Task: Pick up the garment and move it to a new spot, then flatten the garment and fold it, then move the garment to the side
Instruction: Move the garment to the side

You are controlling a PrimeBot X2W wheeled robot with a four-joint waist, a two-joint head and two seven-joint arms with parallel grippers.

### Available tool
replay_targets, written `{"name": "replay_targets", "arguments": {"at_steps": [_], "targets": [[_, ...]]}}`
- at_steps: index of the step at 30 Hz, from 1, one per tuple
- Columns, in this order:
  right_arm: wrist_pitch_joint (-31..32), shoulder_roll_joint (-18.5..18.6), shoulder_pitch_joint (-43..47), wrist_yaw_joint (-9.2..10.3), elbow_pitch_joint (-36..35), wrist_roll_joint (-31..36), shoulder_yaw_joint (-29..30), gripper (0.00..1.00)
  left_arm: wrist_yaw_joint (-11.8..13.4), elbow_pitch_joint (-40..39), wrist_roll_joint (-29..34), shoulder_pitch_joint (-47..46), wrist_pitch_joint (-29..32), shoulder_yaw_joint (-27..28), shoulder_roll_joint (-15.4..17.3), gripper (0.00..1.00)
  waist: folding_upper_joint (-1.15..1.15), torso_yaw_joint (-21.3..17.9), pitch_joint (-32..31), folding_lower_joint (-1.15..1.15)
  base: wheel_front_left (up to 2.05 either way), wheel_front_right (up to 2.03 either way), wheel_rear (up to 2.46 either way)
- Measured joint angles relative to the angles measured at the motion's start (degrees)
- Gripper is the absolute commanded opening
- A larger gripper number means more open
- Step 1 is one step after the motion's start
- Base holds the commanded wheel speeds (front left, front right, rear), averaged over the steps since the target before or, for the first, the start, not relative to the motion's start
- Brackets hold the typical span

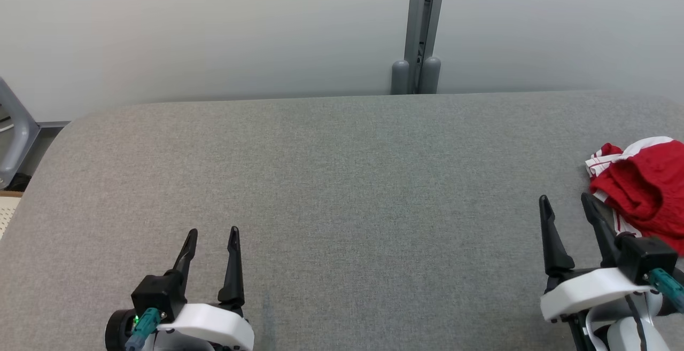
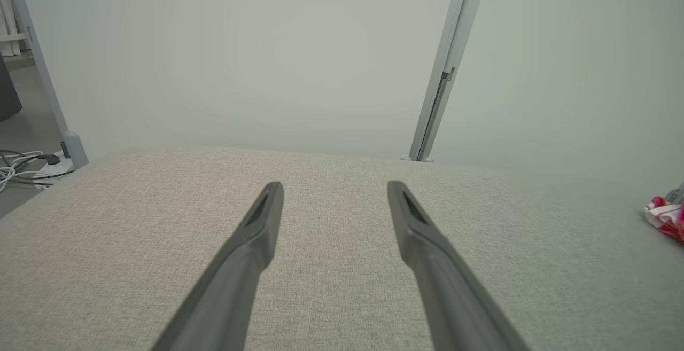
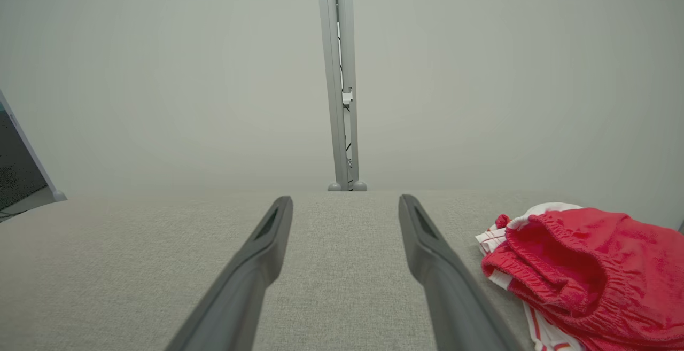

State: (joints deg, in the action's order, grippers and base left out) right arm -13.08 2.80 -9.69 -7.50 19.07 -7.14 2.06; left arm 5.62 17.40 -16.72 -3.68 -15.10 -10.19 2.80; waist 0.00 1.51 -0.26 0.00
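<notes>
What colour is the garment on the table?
The garment is red with white striped trim, bunched up; it shows best in the right wrist view.

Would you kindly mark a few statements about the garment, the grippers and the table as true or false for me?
1. The red garment lies bunched up on the right side of the table. True.
2. The right gripper is shut on the garment. False: its jaws stand open and hold nothing; the garment lies just to its right.
3. The left gripper is open and holds nothing. True.
4. The garment is plain red all over. False: it has white striped trim along one edge.
5. A gray post stands behind the table's far edge. True.
</notes>
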Motion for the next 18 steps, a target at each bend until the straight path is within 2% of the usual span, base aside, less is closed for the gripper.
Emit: {"name": "replay_targets", "arguments": {"at_steps": [5,18], "targets": [[-0.2,0.0,2.8,0.01,-2.2,-3.6,-2.7,1.0,0.3,-0.6,0.0,0.2,0.0,0.1,0.0,1.0,0.0,0.0,0.0,0.0,0.0,0.0,0.0],[-0.4,0.0,3.3,0.01,-2.1,-3.5,-2.9,1.0,0.6,-0.5,0.7,0.9,0.0,0.3,0.0,1.0,0.0,0.9,0.1,0.0,0.0,0.0,0.0]]}}
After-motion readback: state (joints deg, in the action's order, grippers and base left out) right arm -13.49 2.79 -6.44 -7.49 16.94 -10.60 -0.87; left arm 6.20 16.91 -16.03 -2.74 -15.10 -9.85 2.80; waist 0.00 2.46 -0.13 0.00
